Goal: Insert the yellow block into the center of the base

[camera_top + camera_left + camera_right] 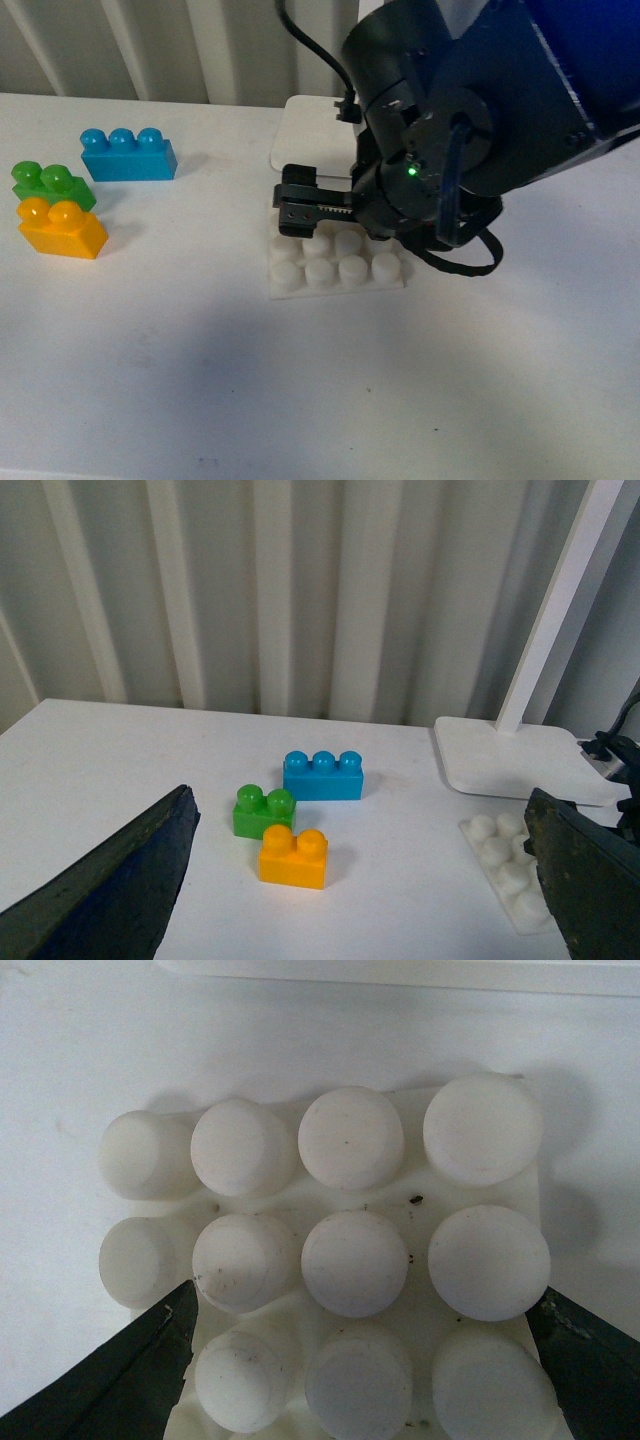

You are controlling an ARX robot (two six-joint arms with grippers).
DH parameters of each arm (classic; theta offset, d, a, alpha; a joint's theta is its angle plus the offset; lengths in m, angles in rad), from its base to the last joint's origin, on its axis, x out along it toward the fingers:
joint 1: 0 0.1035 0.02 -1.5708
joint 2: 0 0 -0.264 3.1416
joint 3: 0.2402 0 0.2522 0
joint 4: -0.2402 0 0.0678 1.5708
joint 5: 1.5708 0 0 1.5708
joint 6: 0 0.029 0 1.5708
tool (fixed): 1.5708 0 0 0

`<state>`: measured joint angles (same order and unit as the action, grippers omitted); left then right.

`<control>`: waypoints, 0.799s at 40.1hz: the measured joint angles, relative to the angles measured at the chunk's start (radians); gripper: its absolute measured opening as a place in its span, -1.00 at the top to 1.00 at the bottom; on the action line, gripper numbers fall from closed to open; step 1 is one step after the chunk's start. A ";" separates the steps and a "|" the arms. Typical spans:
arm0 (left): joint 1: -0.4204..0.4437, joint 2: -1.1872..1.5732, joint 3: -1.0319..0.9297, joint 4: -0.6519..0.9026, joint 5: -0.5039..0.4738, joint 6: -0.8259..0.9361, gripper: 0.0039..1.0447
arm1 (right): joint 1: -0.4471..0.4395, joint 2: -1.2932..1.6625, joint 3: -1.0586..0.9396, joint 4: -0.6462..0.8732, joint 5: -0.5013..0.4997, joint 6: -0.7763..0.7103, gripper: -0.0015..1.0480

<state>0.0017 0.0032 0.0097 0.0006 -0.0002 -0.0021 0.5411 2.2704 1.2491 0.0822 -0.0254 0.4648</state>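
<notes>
Squarely studs-up, yellow block (62,228), long axis roughly left-right.

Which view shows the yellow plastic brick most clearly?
The front view: the small yellow two-stud plastic brick appears whole and largest there. The left wrist view shows it whole but smaller; the right wrist view misses it.

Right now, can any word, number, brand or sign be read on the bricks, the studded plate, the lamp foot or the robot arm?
None can be read.
The yellow block, green brick, blue brick, base and lamp foot are plain.
The right arm shows only a green light, no legible mark.
</notes>
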 joint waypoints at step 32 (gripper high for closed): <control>0.000 0.000 0.000 0.000 0.000 0.000 -0.88 | 0.128 0.123 0.252 -0.092 -0.003 0.175 -0.82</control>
<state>0.0017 0.0032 0.0097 0.0006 -0.0002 -0.0021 0.6689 2.3936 1.5009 -0.0093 -0.0288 0.6395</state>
